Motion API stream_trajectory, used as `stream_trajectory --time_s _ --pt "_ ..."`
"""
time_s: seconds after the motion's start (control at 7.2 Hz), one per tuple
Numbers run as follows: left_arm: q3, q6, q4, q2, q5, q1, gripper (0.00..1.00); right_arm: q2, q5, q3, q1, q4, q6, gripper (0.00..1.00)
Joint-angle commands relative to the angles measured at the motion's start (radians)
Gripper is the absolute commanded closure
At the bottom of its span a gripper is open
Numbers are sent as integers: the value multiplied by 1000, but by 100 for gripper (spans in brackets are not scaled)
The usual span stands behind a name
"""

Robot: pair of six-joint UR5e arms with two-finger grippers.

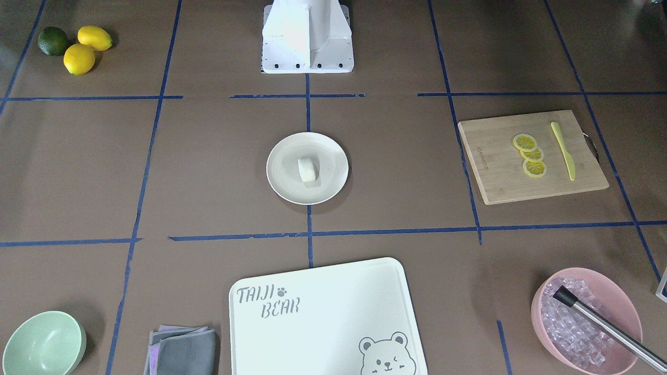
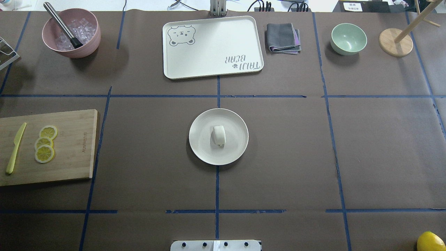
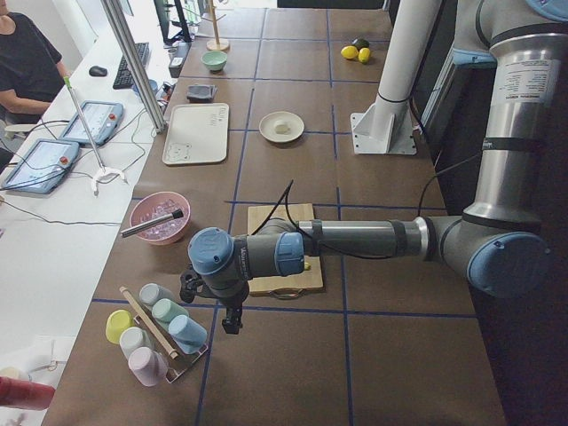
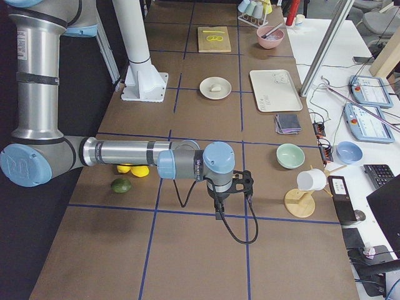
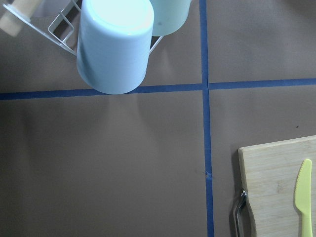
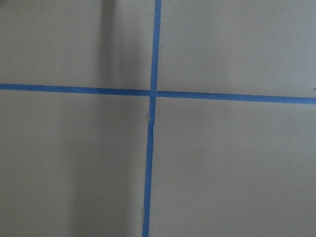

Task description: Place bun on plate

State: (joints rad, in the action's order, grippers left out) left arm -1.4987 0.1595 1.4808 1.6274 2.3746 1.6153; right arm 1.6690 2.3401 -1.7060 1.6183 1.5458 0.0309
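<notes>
Judging from my feeds, the bun (image 2: 219, 135) sits mid-plate (image 2: 200, 141), so placing looks done. The left gripper (image 3: 232, 321) and right gripper (image 4: 219, 214) hang well apart from it. From these side views I cannot tell whether their fingers are released or clenched. Next I'd just confirm and idle.

The table (image 2: 383, 146) bears plate (image 2: 201, 148), tray (image 2: 216, 52), cloth (image 2: 283, 37), cutting board (image 2: 75, 157).

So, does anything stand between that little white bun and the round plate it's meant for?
Nothing visible does. The bun already lies on the plate, near its middle, and nothing else is on the plate or touching it.
</notes>
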Motion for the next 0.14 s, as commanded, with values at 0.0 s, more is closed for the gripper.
stream_trajectory --time_s 0.0 --pt "0 0 1 0 0 0 0 0 1 -1 0 2 3 0"
